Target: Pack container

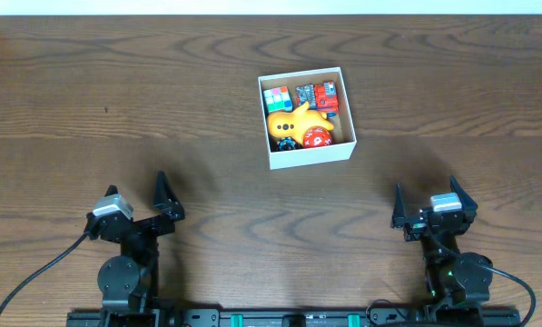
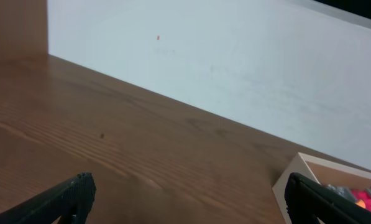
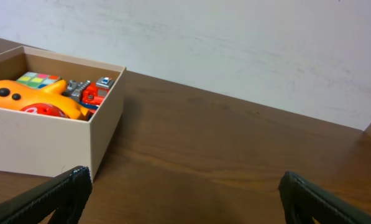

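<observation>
1. Seemingly at the closing stage of the packing job, the container [image 1: 311,154] is sitting on the counter towards the far edge, a little right of centre. It is holding a yellow toy [image 1: 293,118], a colour cube [image 1: 275,97] and a red ball [image 1: 317,138].
2. No loose toy is showing on the wood in any view, so the next move is probably calling for nothing more than a check that all pieces are lying below the rim.
3. Both arms are resting by the near edge. The left gripper [image 2: 190,186] is sitting towards the near-left corner, the right gripper [image 3: 185,177] towards the near-right. Each one's jaws are standing wide apart and holding nothing.
4. The box is lying well apart from both, ahead and right of the left jaws, ahead and left of the right jaws.
</observation>
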### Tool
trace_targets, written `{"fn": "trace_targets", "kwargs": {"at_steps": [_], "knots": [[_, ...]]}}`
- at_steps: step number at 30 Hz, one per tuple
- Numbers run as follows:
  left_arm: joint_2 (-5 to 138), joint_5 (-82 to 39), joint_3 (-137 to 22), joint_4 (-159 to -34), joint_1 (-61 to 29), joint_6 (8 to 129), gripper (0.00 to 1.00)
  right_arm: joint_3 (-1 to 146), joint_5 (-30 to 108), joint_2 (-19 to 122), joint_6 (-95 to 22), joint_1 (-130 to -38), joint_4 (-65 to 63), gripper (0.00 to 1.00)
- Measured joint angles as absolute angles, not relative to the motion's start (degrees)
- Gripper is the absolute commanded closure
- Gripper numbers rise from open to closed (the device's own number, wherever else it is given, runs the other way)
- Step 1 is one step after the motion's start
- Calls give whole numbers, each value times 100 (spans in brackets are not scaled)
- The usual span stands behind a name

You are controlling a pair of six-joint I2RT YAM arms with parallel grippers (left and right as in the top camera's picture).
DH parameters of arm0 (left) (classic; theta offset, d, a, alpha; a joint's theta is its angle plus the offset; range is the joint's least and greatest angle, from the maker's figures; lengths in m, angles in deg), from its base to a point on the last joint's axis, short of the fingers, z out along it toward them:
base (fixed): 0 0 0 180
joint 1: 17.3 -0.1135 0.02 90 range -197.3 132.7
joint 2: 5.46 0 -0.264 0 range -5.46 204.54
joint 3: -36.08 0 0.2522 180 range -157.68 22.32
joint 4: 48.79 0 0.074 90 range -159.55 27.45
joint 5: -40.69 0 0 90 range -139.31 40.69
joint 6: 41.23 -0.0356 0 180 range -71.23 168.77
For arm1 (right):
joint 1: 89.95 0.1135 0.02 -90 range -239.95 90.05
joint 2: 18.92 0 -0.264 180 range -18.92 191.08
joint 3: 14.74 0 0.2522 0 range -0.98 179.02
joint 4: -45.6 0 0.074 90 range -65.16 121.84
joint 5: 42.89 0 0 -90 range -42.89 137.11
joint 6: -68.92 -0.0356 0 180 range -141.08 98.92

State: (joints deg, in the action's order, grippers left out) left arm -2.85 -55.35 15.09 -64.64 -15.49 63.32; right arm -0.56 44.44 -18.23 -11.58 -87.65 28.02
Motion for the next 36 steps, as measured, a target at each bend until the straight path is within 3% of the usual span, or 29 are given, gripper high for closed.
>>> {"fn": "trace_targets", "kwargs": {"at_steps": [36], "knots": [[-405, -4938, 2102, -6427, -1646, 6330, 2, -56, 4444, -1823, -1158, -8765, 2802, 1]]}}
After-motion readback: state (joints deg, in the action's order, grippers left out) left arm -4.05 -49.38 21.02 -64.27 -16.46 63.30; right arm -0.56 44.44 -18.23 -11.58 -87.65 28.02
